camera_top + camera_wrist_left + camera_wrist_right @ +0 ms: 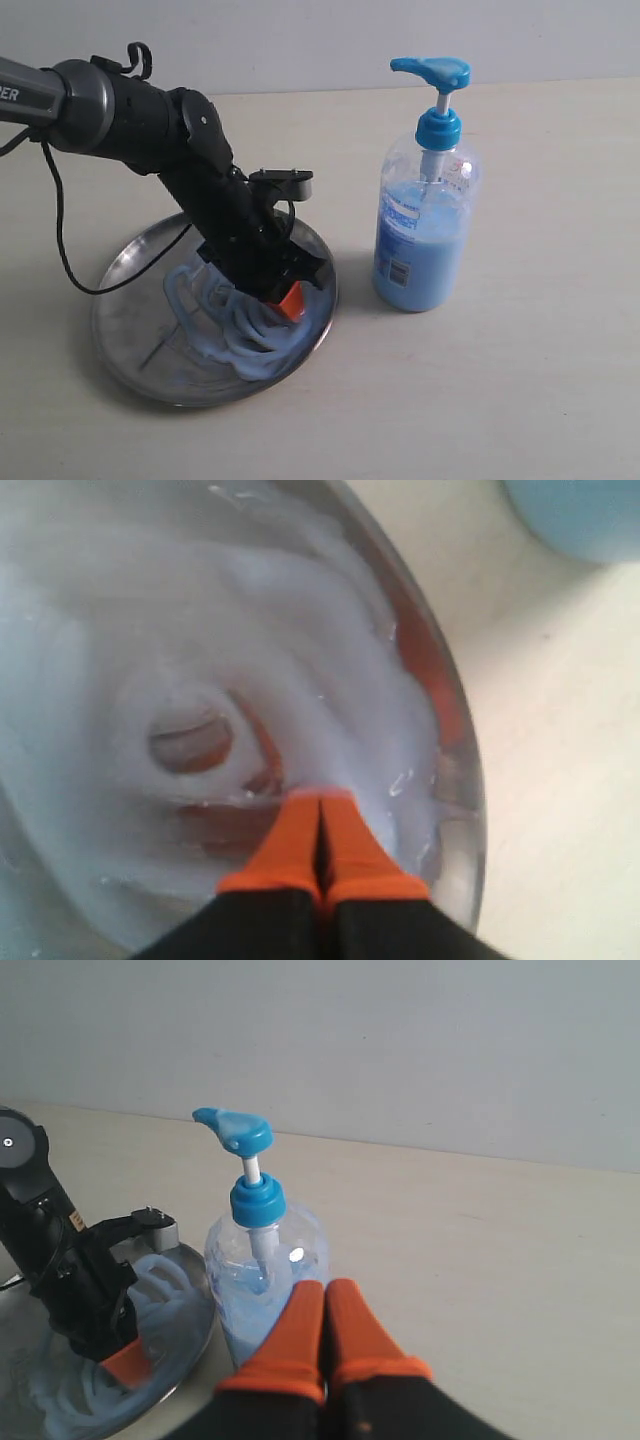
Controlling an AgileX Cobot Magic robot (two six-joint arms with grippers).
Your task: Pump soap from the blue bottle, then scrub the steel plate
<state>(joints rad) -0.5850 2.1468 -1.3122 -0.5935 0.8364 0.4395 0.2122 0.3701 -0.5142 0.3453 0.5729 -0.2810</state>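
Note:
The steel plate lies on the table at the left, smeared with pale blue soap in swirls. My left gripper is shut, its orange tips pressed down into the soap near the plate's right rim. In the left wrist view the shut left gripper touches the soapy plate, and soap covers most of it. The blue bottle stands upright just right of the plate. In the right wrist view my right gripper is shut and empty, beside the blue bottle; the plate shows there too.
A black cable hangs from the left arm down to the plate's left rim. Beige tabletop stretches right of and in front of the bottle. A pale wall rises behind the table.

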